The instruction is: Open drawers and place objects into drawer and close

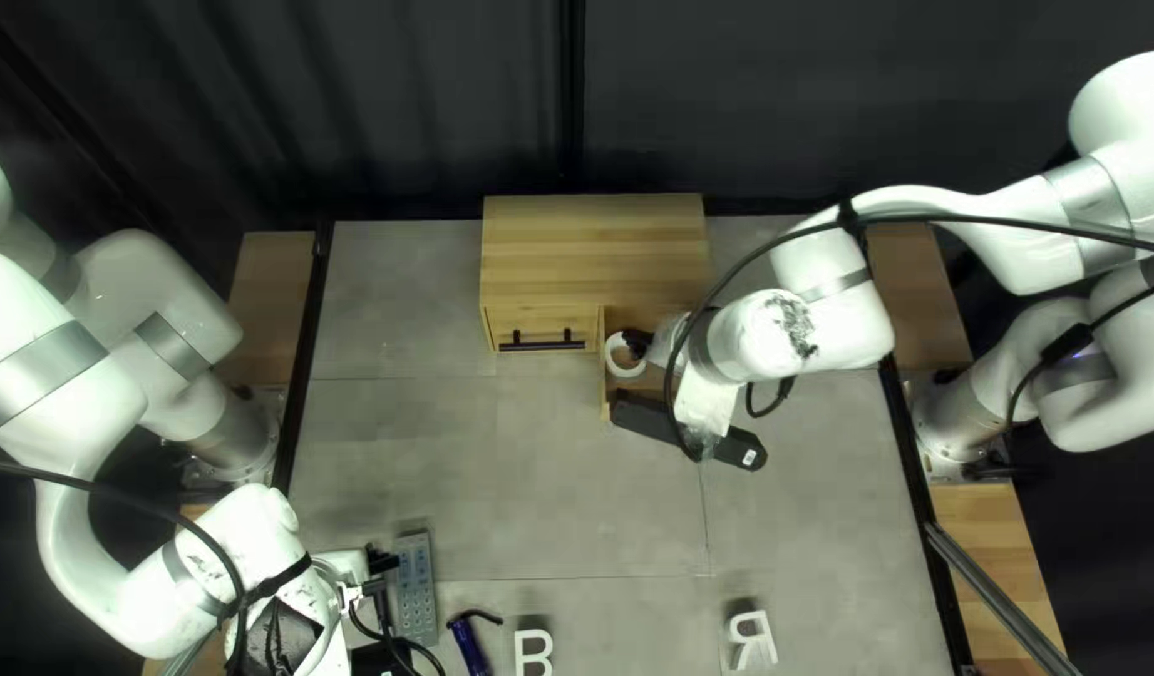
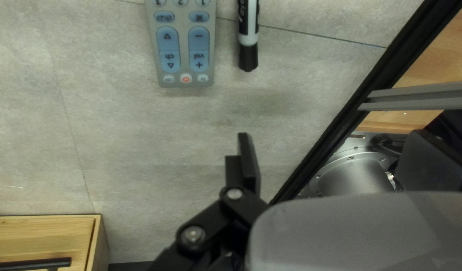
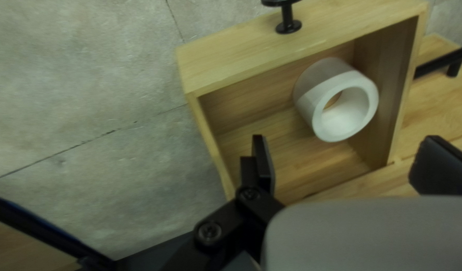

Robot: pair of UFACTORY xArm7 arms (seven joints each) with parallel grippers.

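In the top left view, my left gripper (image 1: 383,563) is beside the grey remote (image 1: 417,588), and my right gripper (image 1: 658,344) is over the pulled-out right drawer (image 1: 606,391) of the wooden cabinet (image 1: 593,244). A white tape roll (image 1: 624,356) lies in that drawer; the left drawer (image 1: 520,323) is closed. In the left wrist view, my left gripper (image 2: 336,160) stands open and empty, with the remote (image 2: 183,45) and a marker (image 2: 248,32) ahead. In the right wrist view, my right gripper (image 3: 348,160) is open, the tape roll (image 3: 336,100) ahead of its fingers, untouched.
Near the table's front edge lie a blue tool-like item (image 1: 469,645) with a black tip, a white letter B (image 1: 533,651) and a white letter R (image 1: 752,639). Black rails (image 1: 299,376) run along the table's sides. A dark curtain (image 1: 389,113) hangs behind the cabinet.
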